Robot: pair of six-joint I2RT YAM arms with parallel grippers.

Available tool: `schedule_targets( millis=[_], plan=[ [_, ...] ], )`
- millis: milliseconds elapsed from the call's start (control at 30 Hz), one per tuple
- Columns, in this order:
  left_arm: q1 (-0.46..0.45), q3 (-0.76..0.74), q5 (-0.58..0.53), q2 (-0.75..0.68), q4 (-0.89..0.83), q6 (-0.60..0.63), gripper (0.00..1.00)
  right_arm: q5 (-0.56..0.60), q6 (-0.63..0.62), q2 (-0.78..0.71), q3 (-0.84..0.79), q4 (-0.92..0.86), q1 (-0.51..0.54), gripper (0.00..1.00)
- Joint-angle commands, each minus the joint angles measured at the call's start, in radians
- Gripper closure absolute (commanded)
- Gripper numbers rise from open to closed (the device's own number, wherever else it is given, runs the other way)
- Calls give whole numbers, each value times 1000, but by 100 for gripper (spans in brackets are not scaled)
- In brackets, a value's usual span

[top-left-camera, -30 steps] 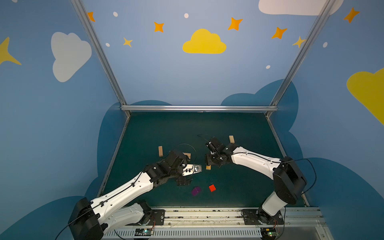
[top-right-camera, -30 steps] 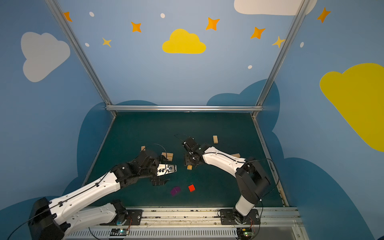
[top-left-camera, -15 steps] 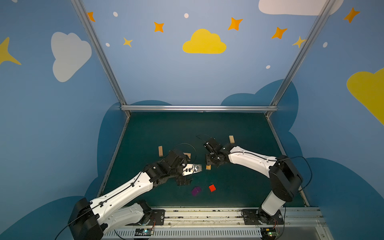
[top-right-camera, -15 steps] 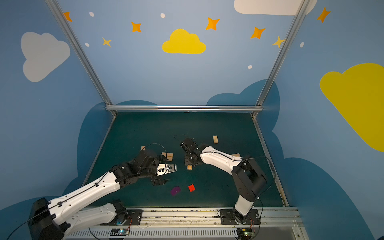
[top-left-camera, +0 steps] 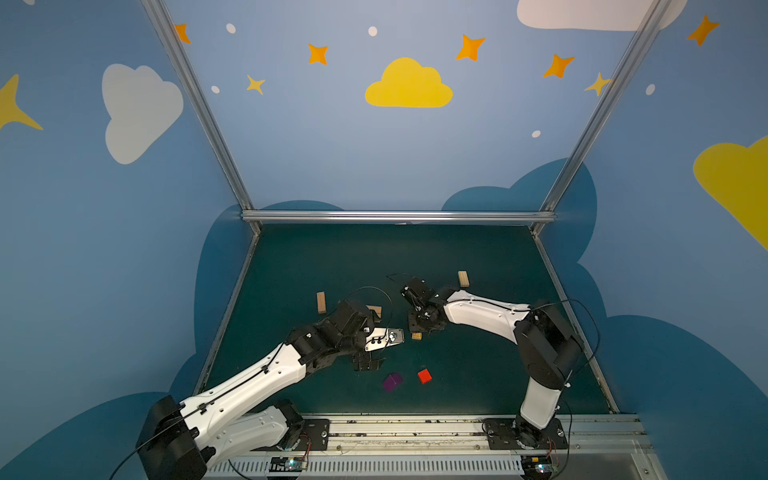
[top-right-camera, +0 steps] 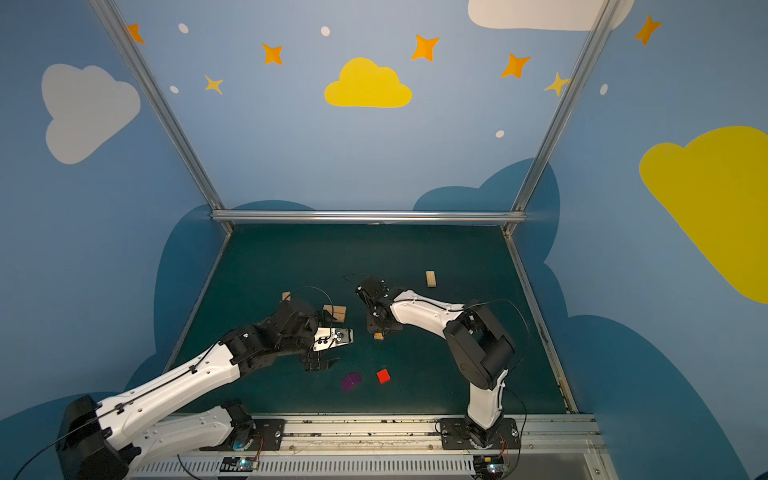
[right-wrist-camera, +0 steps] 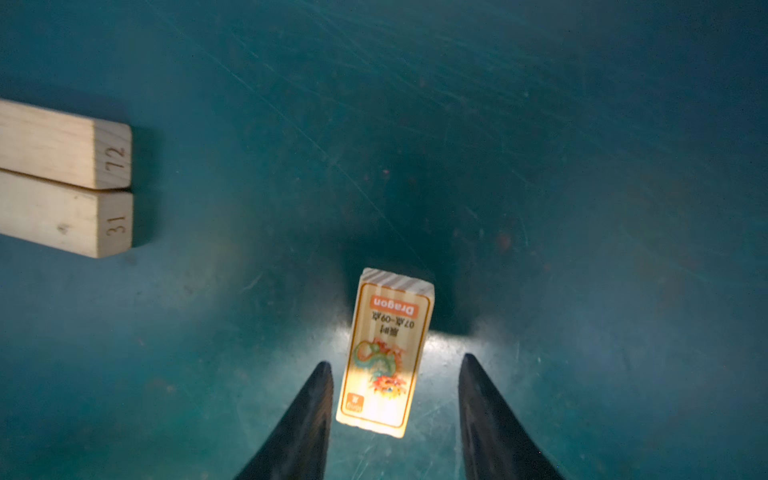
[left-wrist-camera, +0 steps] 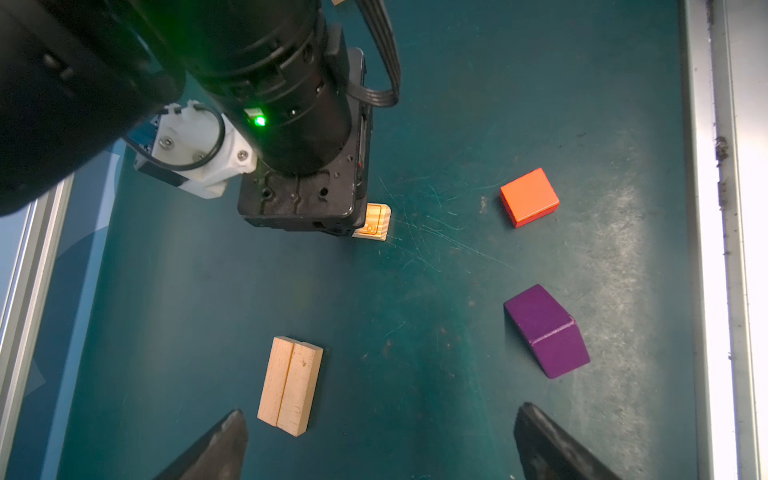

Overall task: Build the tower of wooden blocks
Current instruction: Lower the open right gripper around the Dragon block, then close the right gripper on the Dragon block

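Straddling the printed plank (right-wrist-camera: pixel 386 353), the right gripper (right-wrist-camera: pixel 395 359) is standing with its jaws parted, one finger almost at a long edge and the other clear of it, so nothing is being grasped yet. That plank is lying flat on the green mat (top-left-camera: pixel 478 374), apart from two plain planks (right-wrist-camera: pixel 62 178) sitting side by side and touching, which I am reading as the tower's base. It is looking light, rigid and smooth, so squeezing across its narrow width near the middle should be keeping it level, while a grip near one end is risking a tilt. Its face is showing "Dragon" on an orange band, then "07" and "09" among characters, with a dragon picture. The plain planks' ends are showing 72 and 31. The left gripper (left-wrist-camera: pixel 382 409) is hanging wide open and empty, with a red cube (left-wrist-camera: pixel 530 197) and purple block (left-wrist-camera: pixel 546 330) lying loose nearby.
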Motion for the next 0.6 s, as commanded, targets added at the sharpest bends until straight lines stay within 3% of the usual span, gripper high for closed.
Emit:
schedule_targets(
  millis=[0,200,567],
  plan=[
    [-2,-4,-23,-10,1,8,0,3,15,19,27,-14,5,54],
    [2,7,-142,-15,81,-44,0,-7,18,36,32,-15,5,56],
    [13,-4,-187,-44,127,-46,0,-11,18,33,25,-6,9,61]
  ],
)
